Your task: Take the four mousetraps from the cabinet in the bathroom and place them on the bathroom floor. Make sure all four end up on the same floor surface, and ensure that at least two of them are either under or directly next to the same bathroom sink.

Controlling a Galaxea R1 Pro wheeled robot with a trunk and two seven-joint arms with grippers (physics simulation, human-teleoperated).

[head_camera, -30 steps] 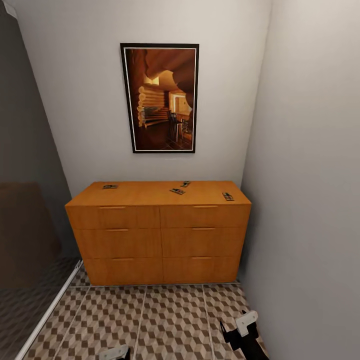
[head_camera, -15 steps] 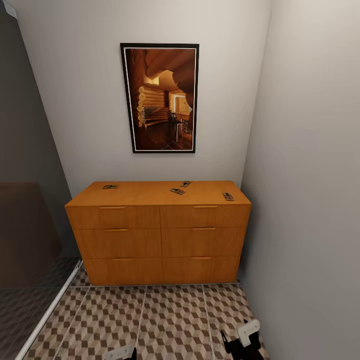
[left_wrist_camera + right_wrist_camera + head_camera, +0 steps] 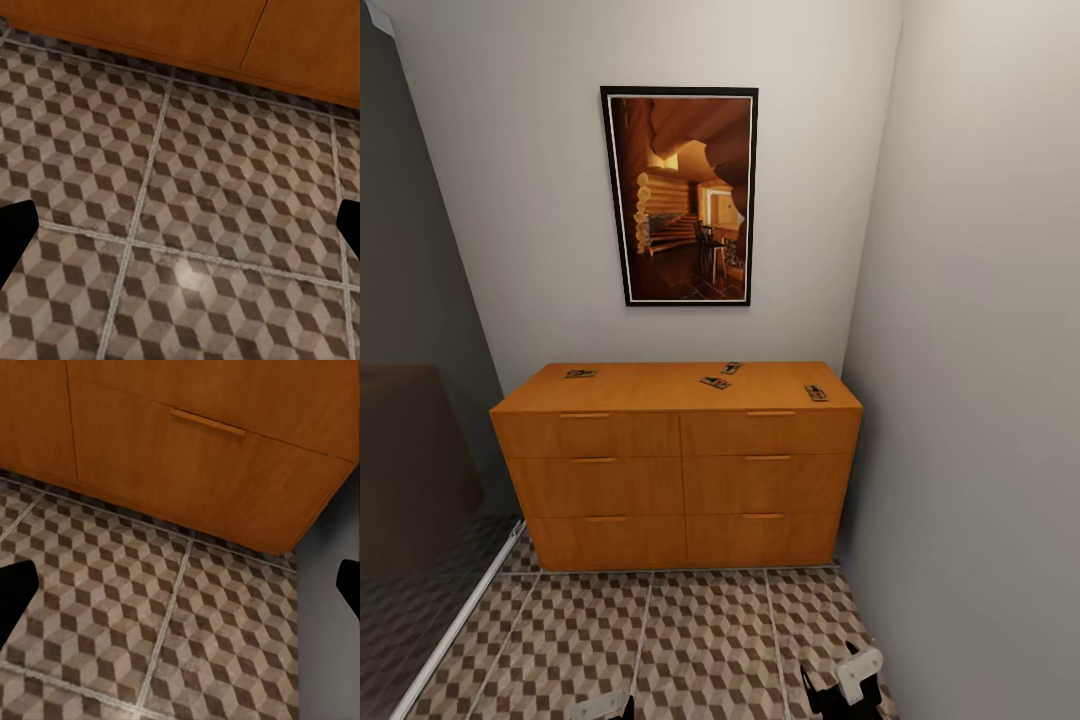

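Four mousetraps (image 3: 715,382) lie on top of the cabinet (image 3: 678,470), which stands against the back wall with a gap at each side. Open bathroom floor (image 3: 700,640) lies before me. My left gripper (image 3: 180,225) and right gripper (image 3: 180,585) are spread wide, holding nothing.

Both arms hang low. The left tool (image 3: 603,708) peeks in, pale. The right tool (image 3: 847,678) is black with a white part, tilted. In each wrist view, dark fingers (image 3: 15,232) sit far apart, holding nothing.
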